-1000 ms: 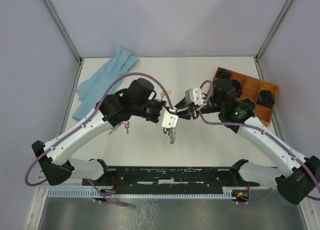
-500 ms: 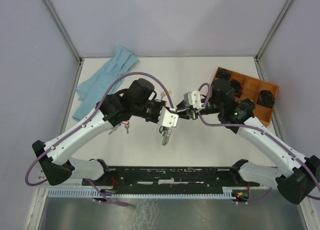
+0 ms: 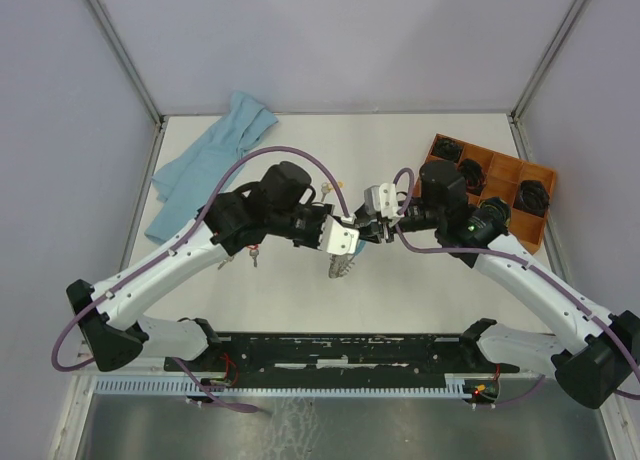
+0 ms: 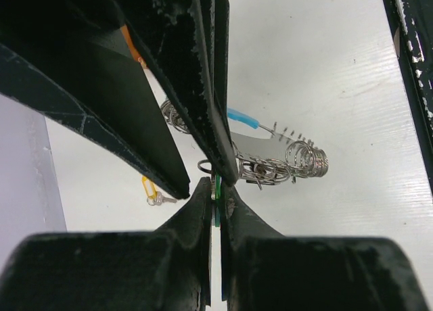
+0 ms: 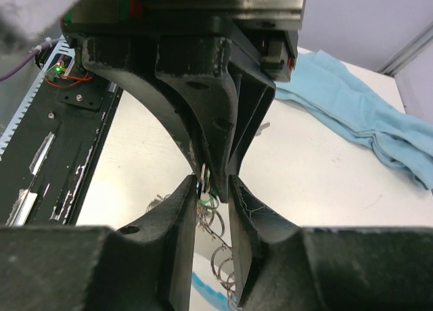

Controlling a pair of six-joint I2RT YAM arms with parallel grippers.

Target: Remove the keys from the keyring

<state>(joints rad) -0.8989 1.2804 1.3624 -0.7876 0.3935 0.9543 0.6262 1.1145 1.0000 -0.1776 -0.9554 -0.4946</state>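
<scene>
Your right end effector is beside the left end effector, which clamps the green-tagged key; right grip unclear: verify.

We saw a silver keyring (one stretch light blue), a pale blue cloth upper left, an orange tray.

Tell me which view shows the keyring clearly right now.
Top external: even light and sharp, but the keyring is tiny. Left wrist: own fingers dark and blurred around a green tag, keyring behind crisp. Right wrist: keyring shadowed between black fingers.
</scene>
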